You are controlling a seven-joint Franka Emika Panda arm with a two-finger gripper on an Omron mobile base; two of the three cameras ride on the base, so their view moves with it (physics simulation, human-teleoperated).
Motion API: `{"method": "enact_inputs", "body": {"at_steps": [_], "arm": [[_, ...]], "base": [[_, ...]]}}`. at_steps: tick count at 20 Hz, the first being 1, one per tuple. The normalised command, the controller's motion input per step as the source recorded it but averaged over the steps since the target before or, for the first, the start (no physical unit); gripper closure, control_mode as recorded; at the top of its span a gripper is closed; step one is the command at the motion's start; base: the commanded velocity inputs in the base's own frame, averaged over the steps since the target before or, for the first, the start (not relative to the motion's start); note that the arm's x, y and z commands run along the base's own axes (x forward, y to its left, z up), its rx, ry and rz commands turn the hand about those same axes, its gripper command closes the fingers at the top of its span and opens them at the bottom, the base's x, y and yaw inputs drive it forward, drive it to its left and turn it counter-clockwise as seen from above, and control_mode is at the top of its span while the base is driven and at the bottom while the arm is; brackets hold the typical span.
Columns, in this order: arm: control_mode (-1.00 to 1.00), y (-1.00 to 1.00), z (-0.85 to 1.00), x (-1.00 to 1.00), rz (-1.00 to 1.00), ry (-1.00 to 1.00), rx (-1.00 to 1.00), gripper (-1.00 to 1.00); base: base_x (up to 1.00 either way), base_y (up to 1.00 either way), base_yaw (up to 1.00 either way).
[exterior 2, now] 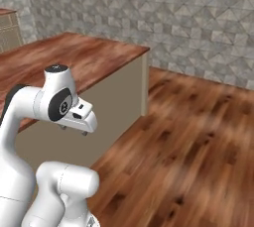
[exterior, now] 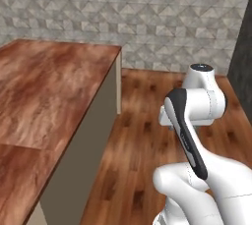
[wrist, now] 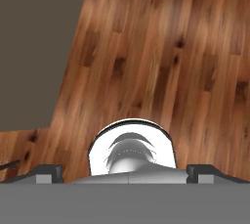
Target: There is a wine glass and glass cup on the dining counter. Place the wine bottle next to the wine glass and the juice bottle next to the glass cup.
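Here, the large dining counter (exterior: 44, 96) with its glossy reddish-brown wood-grain top and flat beige sides runs off the left edge of both base views, its far corner square and sharp. The white arm folds beside that corner over plank-patterned wooden floor (wrist: 161, 61). In the hand view, the gripper (wrist: 125, 173) points down at the floor, jaws standing wide apart, holding nothing; only their dark tips show.

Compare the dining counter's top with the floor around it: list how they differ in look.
The dining counter top is one broad, smooth reddish-brown slab with swirling grain; the floor is laid in narrow planks with dark knots. The counter top sits raised on beige sides, while the floor runs below to the grey patterned wall. Both are reddish-brown wood.
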Motion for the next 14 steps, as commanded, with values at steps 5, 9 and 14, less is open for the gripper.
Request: {"method": "enact_inputs", "body": {"at_steps": [5, 9, 14], "arm": [[1.0, 0.0, 0.0, 0.0, 0.0, 0.0, 0.0, -1.0], [1.0, 0.0, 0.0, 0.0, 0.0, 0.0, 0.0, -1.0], [1.0, 0.0, 0.0, 0.0, 0.0, 0.0, 0.0, -1.0]], "base": [[0.94, -0.13, 0.0], [0.94, -0.13, 0.0], [0.94, -0.11, 0.0]]}}
